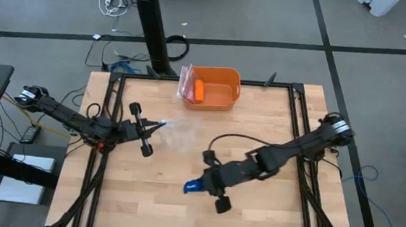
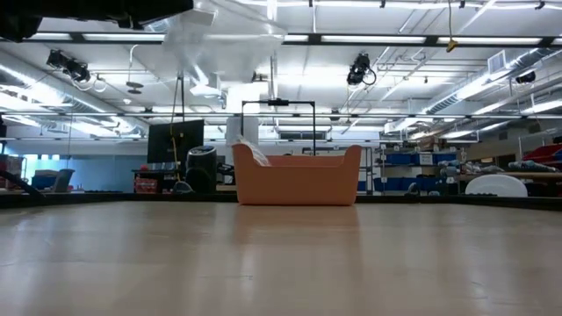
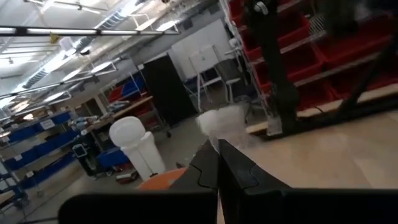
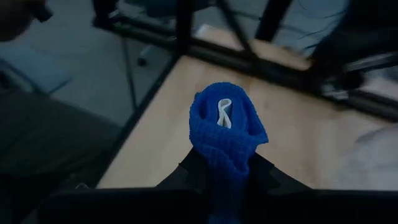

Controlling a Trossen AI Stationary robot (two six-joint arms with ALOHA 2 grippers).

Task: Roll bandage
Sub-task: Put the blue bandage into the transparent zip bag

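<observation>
Bandage (image 4: 227, 134): held in the air, rolled, well in front of bin (image 1: 216, 88).
Right gripper (image 1: 196, 186): pinching bandage.
Left gripper (image 3: 219, 158): clamping clear bag (image 1: 176, 129), left-front of bin.
Writing: none showing.

Orange bin (image 1: 227, 96) holding orange cylinder (image 1: 200, 91)
</observation>
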